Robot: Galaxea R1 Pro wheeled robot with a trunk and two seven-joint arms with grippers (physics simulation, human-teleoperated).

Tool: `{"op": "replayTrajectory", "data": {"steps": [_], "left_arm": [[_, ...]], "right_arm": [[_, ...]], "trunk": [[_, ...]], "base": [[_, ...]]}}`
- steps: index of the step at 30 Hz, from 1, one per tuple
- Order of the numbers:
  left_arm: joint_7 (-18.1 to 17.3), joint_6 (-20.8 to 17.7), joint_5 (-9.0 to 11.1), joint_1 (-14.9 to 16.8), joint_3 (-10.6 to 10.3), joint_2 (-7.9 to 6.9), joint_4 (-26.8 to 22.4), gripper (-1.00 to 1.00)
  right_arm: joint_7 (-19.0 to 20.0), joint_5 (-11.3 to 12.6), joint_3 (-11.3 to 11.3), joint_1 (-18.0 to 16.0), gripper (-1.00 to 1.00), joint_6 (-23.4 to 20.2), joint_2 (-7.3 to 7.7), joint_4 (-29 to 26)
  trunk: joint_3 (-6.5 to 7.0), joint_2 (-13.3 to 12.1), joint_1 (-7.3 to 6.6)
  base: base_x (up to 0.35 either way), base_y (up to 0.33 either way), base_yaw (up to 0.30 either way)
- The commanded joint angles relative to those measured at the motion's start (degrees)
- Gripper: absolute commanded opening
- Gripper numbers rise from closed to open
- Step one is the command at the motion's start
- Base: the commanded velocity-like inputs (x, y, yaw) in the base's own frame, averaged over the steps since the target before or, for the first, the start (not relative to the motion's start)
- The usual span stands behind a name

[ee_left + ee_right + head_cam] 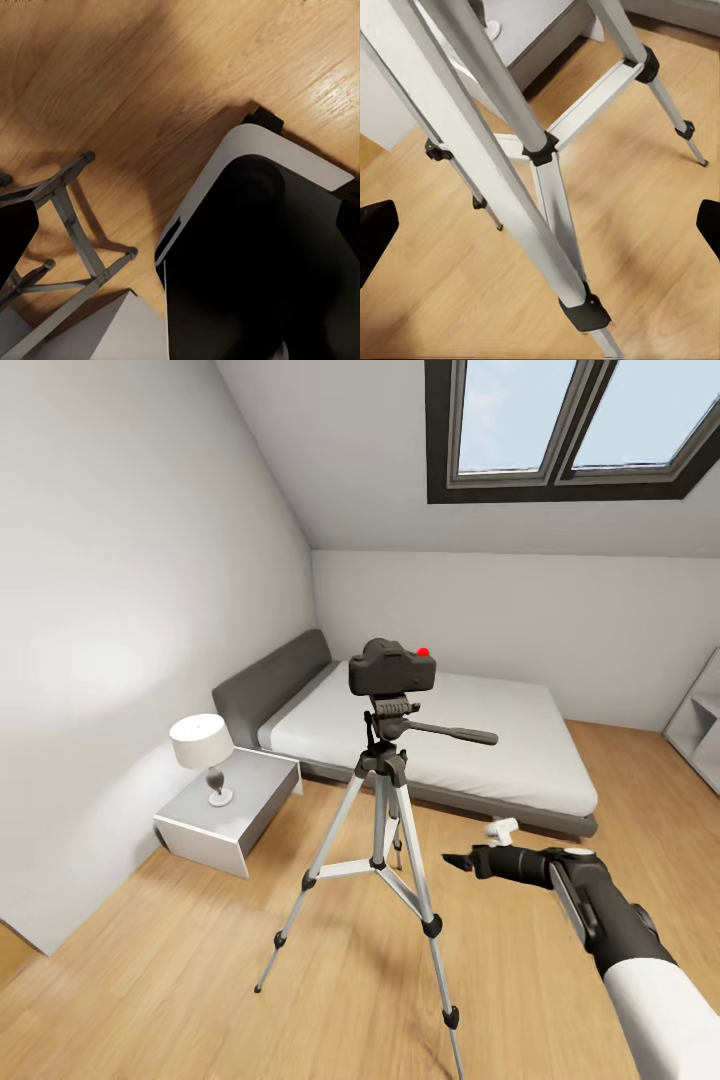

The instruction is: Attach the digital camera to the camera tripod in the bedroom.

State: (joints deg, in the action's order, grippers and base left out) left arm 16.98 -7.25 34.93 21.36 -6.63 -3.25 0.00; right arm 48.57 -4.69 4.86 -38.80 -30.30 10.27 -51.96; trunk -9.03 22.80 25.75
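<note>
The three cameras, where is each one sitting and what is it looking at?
Head view: up on the robot's head, looking down into the bedroom at the digital camera on the camera tripod, bed behind; right gripper shows.
Left wrist view: on the left arm, looking at the wood floor, tripod legs and the robot's own base.
Right wrist view: on the right arm, looking at the tripod's legs; dark fingertips at the edges.
Shared: tripod, floor.

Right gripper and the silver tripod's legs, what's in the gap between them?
Nothing: in the head view only bare light wood floor shows between the right gripper and the silver-legged camera tripod.
</note>
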Motion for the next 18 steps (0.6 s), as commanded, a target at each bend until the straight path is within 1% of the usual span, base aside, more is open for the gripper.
{"op": "replayTrajectory", "data": {"steps": [1, 4, 9, 15, 18], "left_arm": [[0.16, -0.23, 0.31, 0.05, -0.49, 0.0, 0.0, 1.0], [0.16, -0.18, 0.31, 0.07, -0.49, 0.0, 0.0, 1.0], [0.16, -0.15, 0.31, 0.07, -0.49, 0.0, -0.02, 1.0], [0.16, -0.09, 0.29, 0.06, -0.49, 0.0, -0.07, 1.0], [0.16, 0.01, 0.26, 0.08, -0.49, 0.0, -0.08, 1.0]], "right_arm": [[1.32, -0.48, 0.52, -0.05, 1.0, -0.52, 0.25, -0.14], [3.0, -0.58, 1.55, -0.05, 1.0, -1.32, 0.78, -0.28], [4.23, -0.83, 2.7, -0.05, 1.0, -2.25, 1.27, -0.3], [4.41, -0.84, 3.24, -0.05, 1.0, -2.51, 1.56, 0.45], [4.29, -0.85, 3.57, -0.05, 1.0, -2.51, 2.18, 1.71]], "trunk": [[-0.12, 0.12, 0.03], [-0.12, 0.12, 0.03], [-0.12, 0.12, 0.03], [-0.12, 0.12, 0.03], [-0.12, 0.12, 0.03]], "base": [[0.0, 0.0, 0.0], [0.0, 0.0, 0.0], [0.0, 0.0, 0.0], [0.0, 0.0, 0.0], [0.0, 0.0, 0.0]]}}
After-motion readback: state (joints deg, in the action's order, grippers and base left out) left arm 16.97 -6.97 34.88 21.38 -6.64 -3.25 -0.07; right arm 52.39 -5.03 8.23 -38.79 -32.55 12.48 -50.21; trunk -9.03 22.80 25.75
